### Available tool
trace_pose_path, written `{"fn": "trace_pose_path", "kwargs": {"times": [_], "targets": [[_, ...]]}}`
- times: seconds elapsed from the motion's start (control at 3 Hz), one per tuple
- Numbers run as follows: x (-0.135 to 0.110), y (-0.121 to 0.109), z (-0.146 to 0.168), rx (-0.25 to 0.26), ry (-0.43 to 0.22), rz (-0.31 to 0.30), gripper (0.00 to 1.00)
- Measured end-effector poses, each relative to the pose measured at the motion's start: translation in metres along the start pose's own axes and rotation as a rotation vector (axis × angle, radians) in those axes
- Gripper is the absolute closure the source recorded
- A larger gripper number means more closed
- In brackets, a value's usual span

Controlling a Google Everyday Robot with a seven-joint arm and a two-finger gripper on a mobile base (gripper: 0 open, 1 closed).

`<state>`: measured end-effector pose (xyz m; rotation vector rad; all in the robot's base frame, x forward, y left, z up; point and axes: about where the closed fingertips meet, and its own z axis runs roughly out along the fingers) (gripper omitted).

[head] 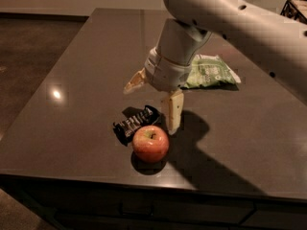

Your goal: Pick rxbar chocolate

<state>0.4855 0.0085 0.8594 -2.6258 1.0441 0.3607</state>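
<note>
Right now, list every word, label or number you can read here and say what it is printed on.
No text here can be read.
rxbar chocolate: rows of pale lettering on the black wrapper, too blurred to read.
green chip bag: pale print, too blurred to read.
apple: no sticker visible.
hand: open, just over the rxbar chocolate, no markings visible.

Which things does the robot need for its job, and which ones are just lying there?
For the job:
- rxbar chocolate, lying flat on the table
- gripper, open, fingers spread just above the bar

Just lying about:
- apple, right in front of the bar
- green chip bag, farther back, behind the arm
</note>
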Motion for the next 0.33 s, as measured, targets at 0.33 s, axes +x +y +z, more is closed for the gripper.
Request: {"fn": "trace_pose_path", "kwargs": {"times": [0.33], "targets": [[0.0000,0.0000,0.0000,0.000,0.000,0.000,0.00]]}}
